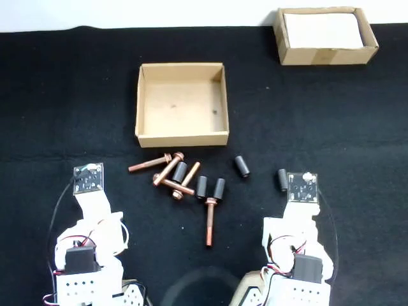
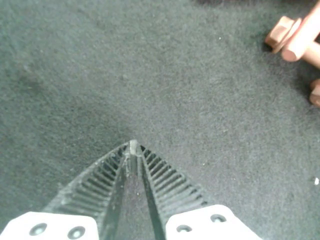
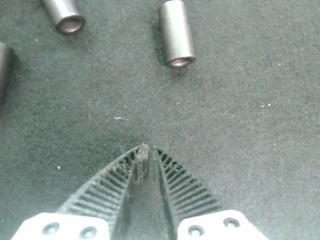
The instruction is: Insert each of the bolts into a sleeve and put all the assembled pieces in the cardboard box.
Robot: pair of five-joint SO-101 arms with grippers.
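Five bolts (image 1: 209, 223) lie near five sleeves (image 1: 241, 166) and two cardboard boxes (image 1: 182, 137).

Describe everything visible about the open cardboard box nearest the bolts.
The cardboard box is square, low-walled and brown, plain cardboard by its look, with its top open. Nothing lies inside; its floor bears a few small dark marks. It sits flat on the black cloth, beyond the heap of bolts and sleeves. The nearest bolt heads lie just short of its front wall, seemingly not touching.
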